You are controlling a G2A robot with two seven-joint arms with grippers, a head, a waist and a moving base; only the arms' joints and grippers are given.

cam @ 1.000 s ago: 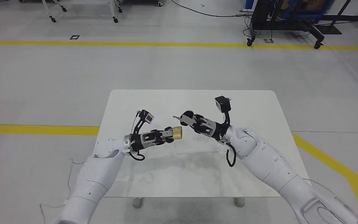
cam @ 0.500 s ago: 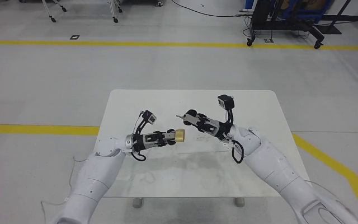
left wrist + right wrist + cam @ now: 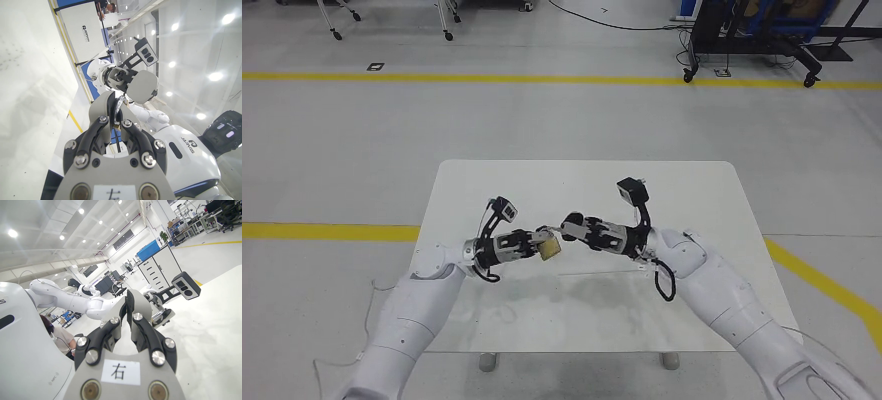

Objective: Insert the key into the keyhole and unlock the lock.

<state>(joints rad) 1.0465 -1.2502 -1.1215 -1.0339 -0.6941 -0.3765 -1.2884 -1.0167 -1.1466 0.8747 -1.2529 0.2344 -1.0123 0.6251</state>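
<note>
Your left gripper (image 3: 114,103) is clamped on the lock (image 3: 551,246). In the left wrist view its 2 fingers pinch the steel shackle (image 3: 118,105), which stands up between the pads. From above, the brass body sticks out past the fingertips, tilted and held above the table (image 3: 692,200), pointing toward your side of the table.

Your right gripper (image 3: 127,303) has its 2 pads pressed together. The right wrist view hides anything thin between them. In the top view you see a pale sliver, most likely the key (image 3: 561,237), running from those fingertips to the near face of the lock. You cannot tell whether its tip is inside the keyhole or only against the brass.

The 2 grippers meet almost nose to nose over the middle of the table, the left one low and level, the right one reaching across to the lock. From the left wrist camera, the right gripper's grey finger sits just beyond the shackle.
</note>
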